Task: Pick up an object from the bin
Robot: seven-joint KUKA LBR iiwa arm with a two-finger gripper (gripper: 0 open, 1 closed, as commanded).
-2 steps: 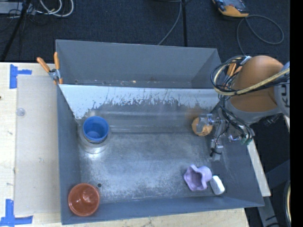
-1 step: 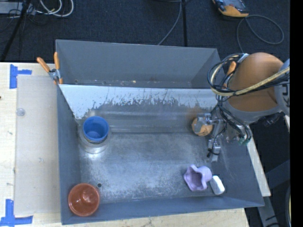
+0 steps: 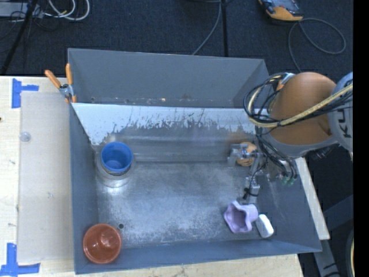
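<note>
Found only a few loose things on the floor of the grey bin [image 3: 173,212], spread thin rather than heaped, and so judged each one open to a straight drop from above. Took the crumpled lilac cup [image 3: 241,217] as the mark for everything else.

Saw a small white block [image 3: 264,226] just beside it on the arm's side, perhaps touching, and near enough to be nudged in any grab. Spotted a small orange-and-metal bit [image 3: 244,154] farther back from it, part of the claw itself. Placed a blue cup [image 3: 117,157] well apart from it, far across and toward the rear, upright with its mouth up. Placed a red-brown bowl [image 3: 102,242] about as far off, along the front edge (neither in the way).

Saw the claw [image 3: 249,195] hanging point-down just behind and above the lilac cup, close to its rim, but could not make out any contact. Judged that stance as a lining-up over the lilac cup, no more than that from one look.

Could not tell how wide the claw stood (too slim and dark against the bin floor to read a gap). Made out nothing held in it. Reckoned the pick not yet made, with the lilac cup resting on the bin floor right under the claw's tip.
</note>
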